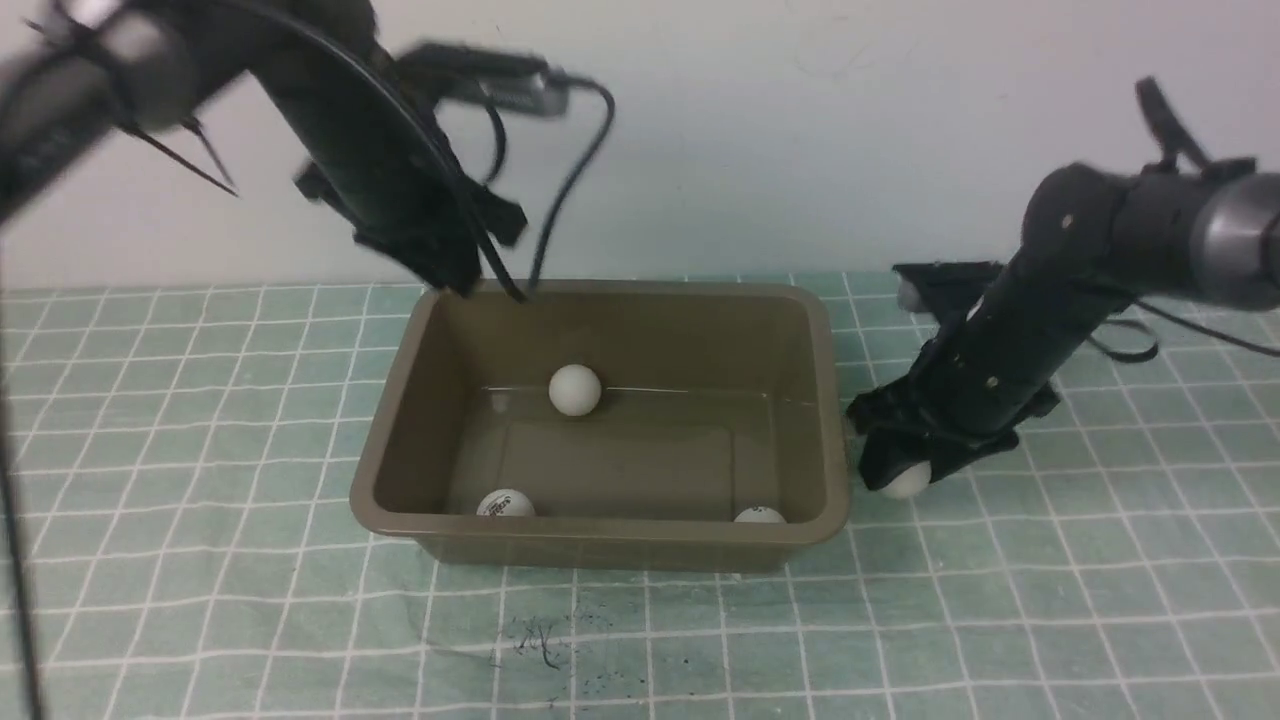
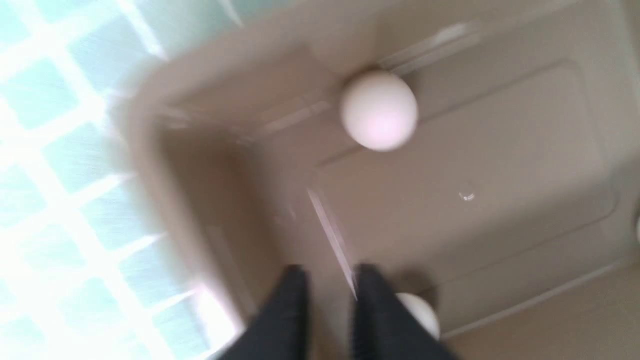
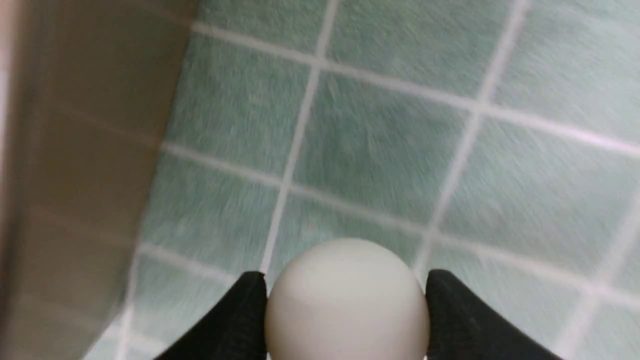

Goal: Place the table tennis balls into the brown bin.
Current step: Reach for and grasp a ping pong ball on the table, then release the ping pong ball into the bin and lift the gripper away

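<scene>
**3 balls in the bin, 1 clamped in the right tool**

The large rectangular olive-brown plastic bin (image 1: 600, 540), with rounded corners and glossy sloping walls, sits in the middle of the bench (image 1: 200, 450). A pale green cloth with a white grid covers the bench.

3 small matte white plastic table tennis balls show inside the bin. The far ball (image 1: 575, 390) is at the foot of the far wall, a little left of centre. The printed ball (image 1: 505, 503), which carries a dark logo, lies against the near wall toward the left. The corner ball (image 1: 760, 515) is in the near right corner, half hidden by the rim.

The left tool (image 1: 470, 280) hangs over the bin's left side, above the rim. In the blurred left wrist view its 2 black fingers (image 2: 285, 310) are all but together, with only a slim gap and nothing between them.

The right tool (image 1: 905, 478) is low over the cloth, outside the bin and just beside its right wall. Its black fingers press on both sides of the 4th white ball (image 3: 346, 300), clamping it. I cannot tell whether that ball touches the cloth.
</scene>
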Controlling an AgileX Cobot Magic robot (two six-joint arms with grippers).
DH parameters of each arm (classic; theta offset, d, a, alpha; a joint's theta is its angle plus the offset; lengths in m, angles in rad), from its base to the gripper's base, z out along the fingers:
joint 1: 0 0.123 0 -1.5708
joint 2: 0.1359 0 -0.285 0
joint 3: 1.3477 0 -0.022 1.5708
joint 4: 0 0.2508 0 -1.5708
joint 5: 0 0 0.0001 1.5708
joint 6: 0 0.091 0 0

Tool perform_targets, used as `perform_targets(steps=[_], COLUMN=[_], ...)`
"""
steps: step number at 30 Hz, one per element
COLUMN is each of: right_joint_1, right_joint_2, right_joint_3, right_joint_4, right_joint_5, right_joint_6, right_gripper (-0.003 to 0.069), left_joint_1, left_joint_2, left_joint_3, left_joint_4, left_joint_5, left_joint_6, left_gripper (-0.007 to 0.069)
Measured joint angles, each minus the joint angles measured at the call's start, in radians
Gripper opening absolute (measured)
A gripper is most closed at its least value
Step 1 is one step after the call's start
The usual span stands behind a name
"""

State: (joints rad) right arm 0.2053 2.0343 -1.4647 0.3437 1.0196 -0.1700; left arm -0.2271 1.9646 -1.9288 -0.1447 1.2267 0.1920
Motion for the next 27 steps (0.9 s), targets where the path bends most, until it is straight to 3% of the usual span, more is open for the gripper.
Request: perform_targets(steps=[2,6,11,14,16,22,25,27], right_joint_1=[-0.025,-0.027,0.100,0.204,0.236,0.273,0.273,0.273], right_joint_2=[-0.039,-0.167,-0.255,-0.234,-0.216,-0.193,-0.200,-0.226], right_joint_3=[-0.063,-0.171,-0.230,-0.231,-0.231,-0.252,-0.306,-0.350], right_joint_4=[0.000,0.033,0.052,-0.030,-0.081,-0.153,-0.180,-0.218], right_joint_5=[0.103,0.184,0.144,0.003,-0.051,-0.127,-0.059,0.026], right_joint_6=[0.044,0.117,0.100,0.084,0.091,0.133,0.136,0.152], right_gripper=[0.0365,0.0365,0.0365,0.0370,0.0399,0.0595,0.0617,0.0575], left_joint_1=[0.021,0.078,0.128,0.128,0.128,0.128,0.128,0.128], left_joint_2=[-0.094,-0.294,-0.550,-0.728,-0.812,-1.068,-1.162,-1.208], left_joint_3=[0.024,0.117,0.355,0.583,0.672,0.947,1.019,1.048], left_joint_4=[0.012,0.017,0.025,0.000,-0.021,-0.067,-0.073,-0.074], left_joint_5=[0.001,0.003,0.011,0.006,-0.020,-0.124,-0.157,-0.164], left_joint_6=[-0.002,-0.018,-0.041,-0.056,-0.059,-0.060,-0.064,-0.068], left_gripper=[0.0014,-0.0005,-0.0005,-0.0005,-0.0005,-0.0005,-0.0005,-0.0005])
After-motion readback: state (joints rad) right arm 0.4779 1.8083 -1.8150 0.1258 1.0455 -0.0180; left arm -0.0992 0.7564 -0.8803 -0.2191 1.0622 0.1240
